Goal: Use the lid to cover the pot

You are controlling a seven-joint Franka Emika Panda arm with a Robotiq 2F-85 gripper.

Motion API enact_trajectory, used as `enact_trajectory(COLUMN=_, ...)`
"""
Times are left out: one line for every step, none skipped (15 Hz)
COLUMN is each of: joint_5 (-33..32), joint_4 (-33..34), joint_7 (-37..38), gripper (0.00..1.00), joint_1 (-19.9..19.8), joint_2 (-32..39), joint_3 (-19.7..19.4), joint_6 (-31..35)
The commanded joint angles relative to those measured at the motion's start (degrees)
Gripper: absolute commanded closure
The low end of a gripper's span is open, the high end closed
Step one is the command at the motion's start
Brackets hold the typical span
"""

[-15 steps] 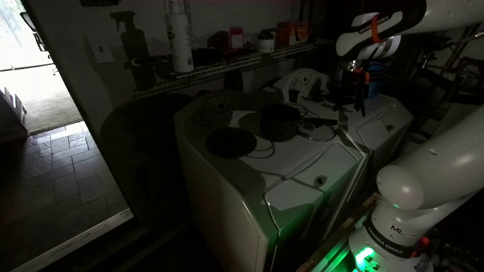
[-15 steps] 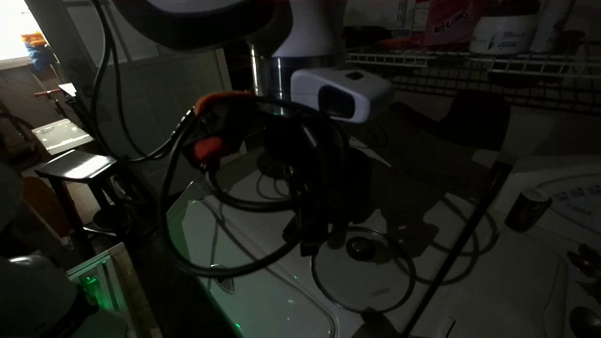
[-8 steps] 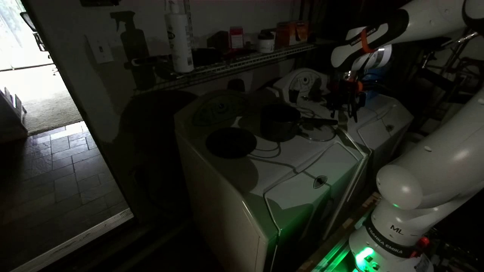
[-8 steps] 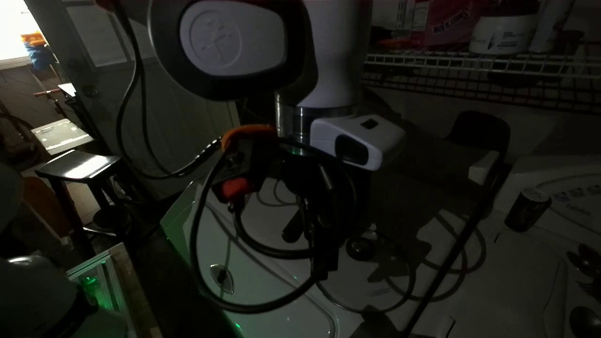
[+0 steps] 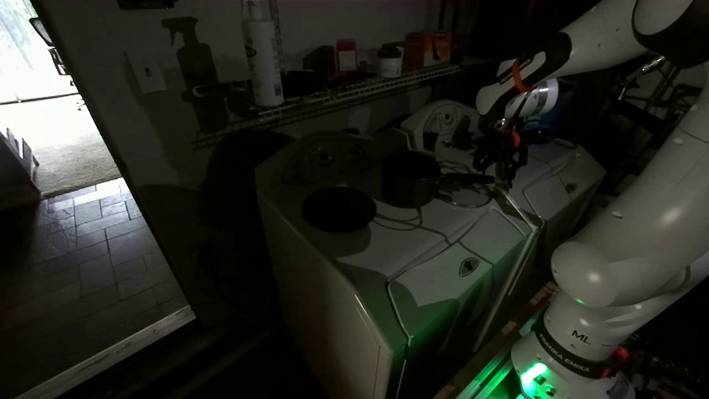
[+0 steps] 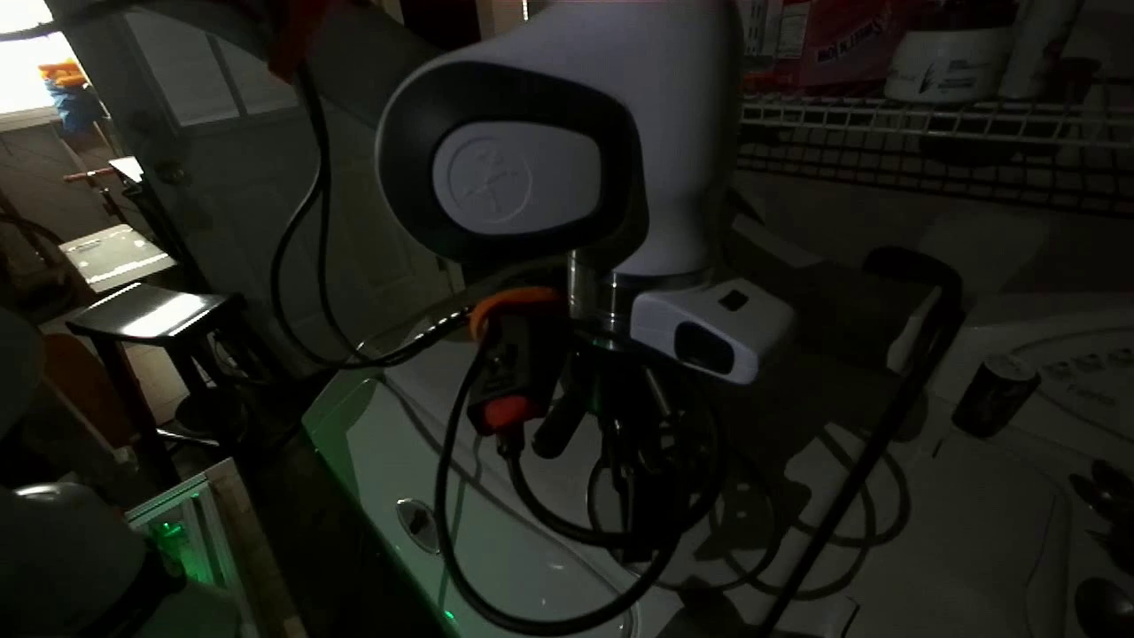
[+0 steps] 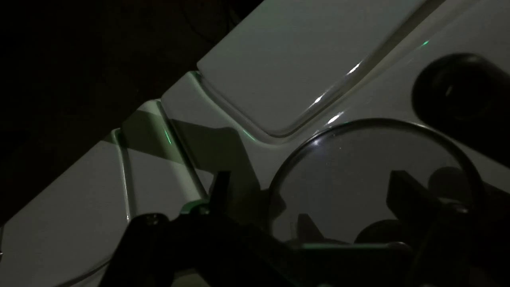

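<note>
The dark round pot (image 5: 410, 185) stands on the white machine, its long handle pointing over the lid. In an exterior view the arm hides most of the pot, but its handle (image 6: 558, 425) shows; the handle end is also at the right of the wrist view (image 7: 454, 87). The round glass lid (image 5: 468, 195) with a dark rim lies flat beside the pot; it shows in an exterior view (image 6: 749, 532) and the wrist view (image 7: 338, 167). My gripper (image 7: 310, 179) is open and empty above the lid, fingers wide apart. The lid's knob (image 7: 374, 231) is partly hidden behind the gripper.
A wider flat dark dish (image 5: 339, 209) lies left of the pot. A wire shelf (image 5: 354, 88) with bottles and boxes runs along the wall. A dark can (image 6: 995, 396) and several spoons (image 6: 1107, 607) are on the neighbouring machine. A cable loop hangs around the gripper.
My gripper has come down toward the lid, moving right and down in one exterior view and slightly left and down in another. The pot, lid and dish have not moved.
</note>
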Motion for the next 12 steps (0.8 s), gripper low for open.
enact_trajectory(joint_5=2.68, joint_4=3.53, joint_7=0.14, gripper=0.0, joint_1=0.19, joint_2=3.67, joint_3=-0.26, joint_6=1.22)
enact_trajectory(joint_5=3.66, joint_4=4.23, joint_7=-0.03, gripper=0.0, joint_1=0.3, joint_2=4.13, joint_3=-0.18, joint_6=1.15)
enact_trajectory(joint_5=4.59, joint_4=4.75, joint_7=-0.14, gripper=0.0, joint_1=0.4, joint_2=4.55, joint_3=-0.09, joint_6=1.13)
enact_trajectory(joint_5=5.47, joint_4=5.23, joint_7=-0.2, gripper=0.0, joint_1=0.49, joint_2=4.98, joint_3=-0.02, joint_6=1.1)
enact_trajectory(joint_5=6.21, joint_4=5.75, joint_7=-0.22, gripper=0.0, joint_1=0.56, joint_2=5.45, joint_3=0.06, joint_6=1.15)
enact_trajectory(joint_5=7.02, joint_4=6.16, joint_7=-0.3, gripper=0.0, joint_1=0.61, joint_2=5.86, joint_3=0.15, joint_6=1.17)
enact_trajectory(joint_5=7.7, joint_4=6.57, joint_7=-0.37, gripper=0.0, joint_1=0.65, joint_2=6.31, joint_3=0.23, joint_6=1.23)
enact_trajectory(joint_5=8.53, joint_4=7.03, joint_7=-0.59, gripper=0.0, joint_1=0.69, joint_2=6.67, joint_3=0.32, joint_6=1.1)
enact_trajectory(joint_5=9.35, joint_4=7.35, joint_7=-0.83, gripper=0.0, joint_1=0.76, joint_2=7.13, joint_3=0.44, joint_6=1.02)
enact_trajectory(joint_5=9.74, joint_4=7.52, joint_7=-0.85, gripper=0.0, joint_1=0.85, joint_2=7.55, joint_3=0.51, joint_6=1.18)
enact_trajectory(joint_5=10.08, joint_4=7.75, joint_7=-0.8, gripper=0.0, joint_1=0.96, joint_2=7.91, joint_3=0.59, joint_6=1.09)
enact_trajectory(joint_5=10.47, joint_4=7.97, joint_7=-1.01, gripper=0.0, joint_1=1.08, joint_2=8.31, joint_3=0.66, joint_6=1.12)
